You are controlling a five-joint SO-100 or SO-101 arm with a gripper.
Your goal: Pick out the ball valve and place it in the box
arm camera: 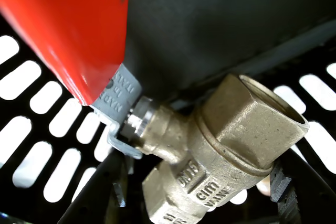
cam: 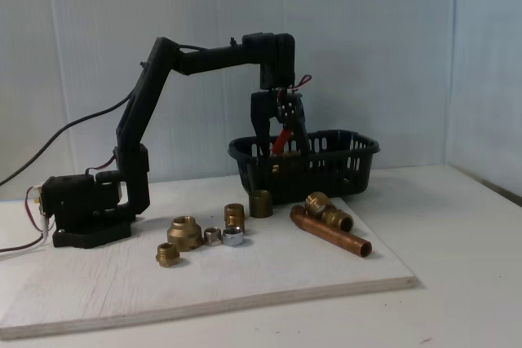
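The box (cam: 326, 170), a black slotted basket, stood at the back edge of the plywood board (cam: 245, 283) and served as the drop target. Above its left end in the fixed view, the gripper (cam: 281, 140) reached down past the rim, clamped on the ball valve (arm camera: 220, 145), so the valve hung inside the box, probably low enough for a short, gentle drop. In the wrist view its red lever (arm camera: 68, 24) stretched toward the slotted wall. In front of the box, 1 copper pipe (cam: 330, 234) and several small brass couplings (cam: 186, 232) lay unpicked, being no part of the task.
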